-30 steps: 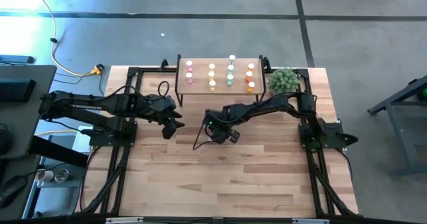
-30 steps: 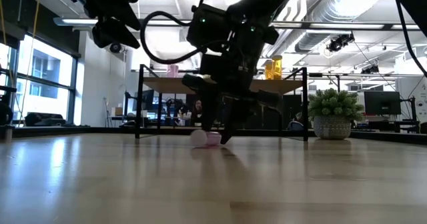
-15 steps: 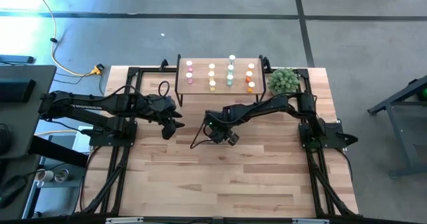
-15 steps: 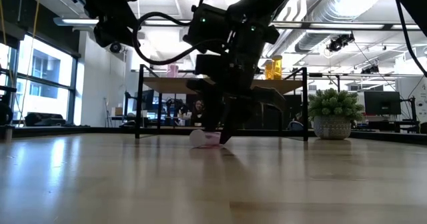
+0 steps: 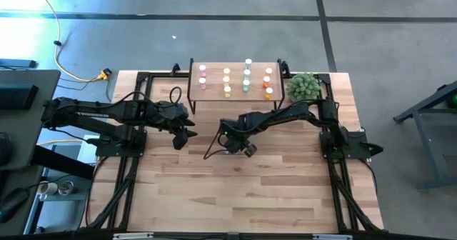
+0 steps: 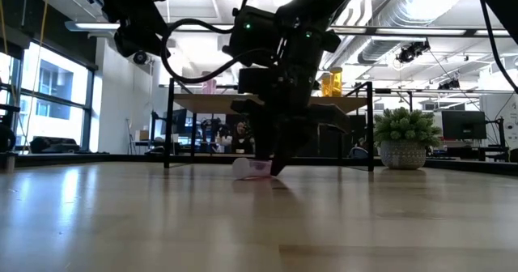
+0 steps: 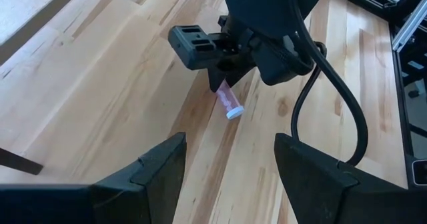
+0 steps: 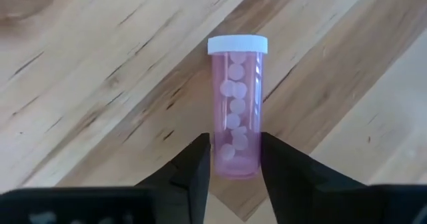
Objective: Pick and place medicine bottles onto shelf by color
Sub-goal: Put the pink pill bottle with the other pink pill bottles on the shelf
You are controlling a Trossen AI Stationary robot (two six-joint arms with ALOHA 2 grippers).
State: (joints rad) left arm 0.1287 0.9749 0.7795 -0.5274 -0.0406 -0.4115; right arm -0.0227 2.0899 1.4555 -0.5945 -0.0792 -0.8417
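High view: the bench carries the shelf along its far edge, with pink, yellow, green and orange bottles standing in colour columns on the board. A potted plant sits just beside the shelf's right end.

The right arm reaches from its base at the bench's right side across to the bench centre, well short of the shelf. The left arm waits near the bench's left side, its left pincer raised clear of the wood; in the left wrist view its fingers stand spread with nothing between them.

Right pincer: down at the bench surface, one finger on each side of the pink medicine bottle. The fingers sit against or very nearly against the bottle's flanks near its base end. Whether the squeeze is complete cannot be told; the bottle lies on the wood, not yet lifted.

Key relation: the bottle lies on its side, long axis running straight away from the right pincer, white cap at the far end and base tucked between the fingers. The grip therefore crosses the short axis, low on the body, leaving most of the length overhanging forward.

Judgement: the right arm is the nearer and is already placed. The bottle belongs in the shelf's pink column, at the left end. It must be brought upright on the way, and a base-end hold may let it droop.
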